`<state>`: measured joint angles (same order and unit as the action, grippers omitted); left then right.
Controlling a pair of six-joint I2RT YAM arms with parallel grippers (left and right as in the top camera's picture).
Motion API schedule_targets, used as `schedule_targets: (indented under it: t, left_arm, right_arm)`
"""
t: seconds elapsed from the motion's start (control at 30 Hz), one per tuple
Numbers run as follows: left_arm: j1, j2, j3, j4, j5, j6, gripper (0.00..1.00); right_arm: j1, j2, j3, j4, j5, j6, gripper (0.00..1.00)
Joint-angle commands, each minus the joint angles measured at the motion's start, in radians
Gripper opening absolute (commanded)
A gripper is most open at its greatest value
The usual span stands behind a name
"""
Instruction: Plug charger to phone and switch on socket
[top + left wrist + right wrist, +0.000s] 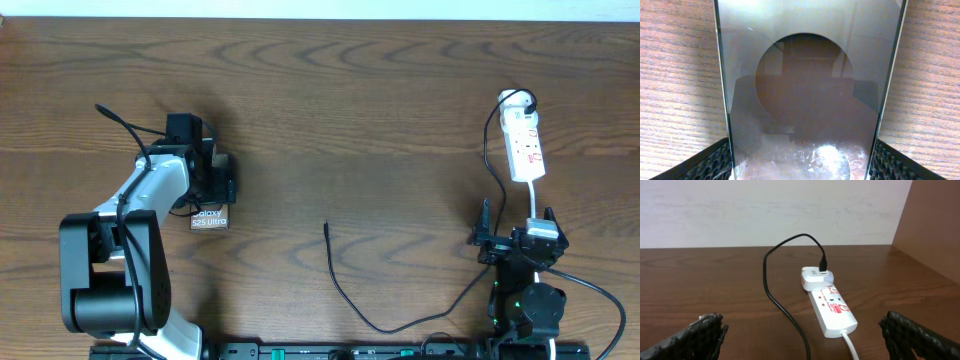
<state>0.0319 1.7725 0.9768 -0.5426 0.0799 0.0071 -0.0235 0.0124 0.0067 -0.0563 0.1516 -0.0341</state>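
The phone (208, 218) lies flat on the table at the left, only its lettered end showing past my left gripper (207, 188). In the left wrist view the phone's glossy screen (805, 90) fills the space between the fingers (715, 162), which are closing on both long edges. The charger's thin black cable (340, 285) ends in a free plug tip (326, 227) mid-table. It runs to a white adapter (815, 277) at the far end of the socket (525, 148) (832, 310). My right gripper (520, 240) (805, 332) stands open, just short of the socket's near end.
A white cord (850, 345) leaves the socket's near end toward the right arm's base. The charger cable (775, 297) loops left of the socket. A wooden side wall (935, 235) rises on the right, a pale wall behind.
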Motion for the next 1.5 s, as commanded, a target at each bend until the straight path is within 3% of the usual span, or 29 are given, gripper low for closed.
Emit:
schedule_targets:
  t: [0.0,0.67,0.83,0.87,0.97,1.13,1.3,1.47]
  left_arm:
    - [0.0,0.038,-0.024,-0.012,0.07,0.0,0.82]
    - [0.0,0.038,-0.024,-0.009,0.07,0.0,0.71]
    - [0.001,0.038,-0.024,-0.005,0.07,0.0,0.59]
    - [0.001,0.038,-0.024,-0.003,0.07,0.0,0.51]
    - [0.0,0.038,-0.024,0.0,0.07,0.0,0.4]
    - [0.001,0.036,-0.019,0.002,0.07,0.0,0.34]
    - [0.001,0.014,-0.013,0.006,0.07,0.0,0.23]
    - [0.001,-0.045,-0.01,0.011,0.07,0.0,0.22]
  right_arm:
    - [0.018,-0.004,-0.001,-0.004,0.006,-0.008,0.99]
    - [0.018,-0.004,-0.001,-0.004,0.007,-0.008,0.99]
    - [0.018,-0.004,-0.001,-0.004,0.007,-0.008,0.99]
    - [0.018,-0.004,-0.001,-0.004,0.006,-0.008,0.99]
    - [0.018,-0.004,-0.001,-0.004,0.006,-0.008,0.99]
    - [0.018,-0.004,-0.001,-0.004,0.007,-0.008,0.99]
    - [0.018,-0.004,-0.001,-0.004,0.006,-0.008,0.99]
    - [0.018,-0.004,-0.001,-0.004,0.007,-0.008,0.99]
